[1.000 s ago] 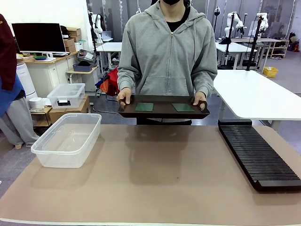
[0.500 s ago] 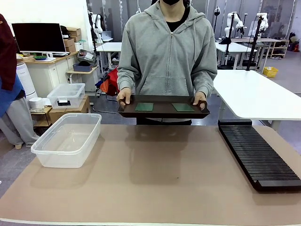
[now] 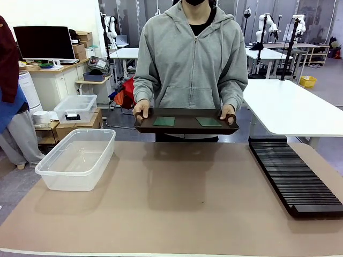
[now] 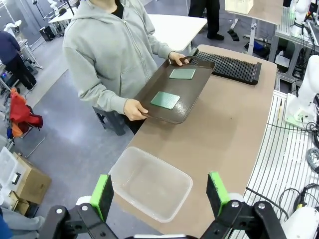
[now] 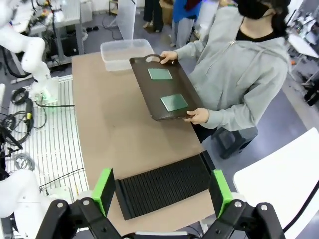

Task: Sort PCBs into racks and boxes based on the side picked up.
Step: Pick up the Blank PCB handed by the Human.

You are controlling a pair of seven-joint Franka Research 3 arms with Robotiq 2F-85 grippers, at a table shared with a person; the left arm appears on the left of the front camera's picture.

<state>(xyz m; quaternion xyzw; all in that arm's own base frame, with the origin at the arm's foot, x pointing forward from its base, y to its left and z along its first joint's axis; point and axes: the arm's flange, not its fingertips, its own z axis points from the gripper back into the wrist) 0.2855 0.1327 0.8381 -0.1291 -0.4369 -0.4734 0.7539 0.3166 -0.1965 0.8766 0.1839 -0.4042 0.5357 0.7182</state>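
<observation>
Two green PCBs [image 3: 164,121] lie flat and apart on a dark brown tray [image 3: 186,130], which a person [image 3: 190,59] holds by both ends above the far edge of the counter [image 3: 187,214]. The clear tub [image 3: 53,174] sits on the counter at the robot's left, the black slotted rack [image 3: 295,176] at its right. The left gripper [image 4: 160,194] and the right gripper [image 5: 162,191] — both high above the counter — are spread wide, holding nothing.

Left gripper [image 4: 160,194]: you see black jointed fingers [image 4: 89,219], each tipped with a bright green pad [image 4: 103,195], with pale round pins at the joints. Right gripper [image 5: 162,190]: same black linkage, same green pads. Arm links [image 5: 31,52] are white, smooth and rounded; black cables [image 5: 10,137] coil by the base. Person: you note a grey zip hoodie [image 3: 190,59], long sleeves [image 3: 144,80] and a black collar [image 3: 199,27] beneath.
</observation>
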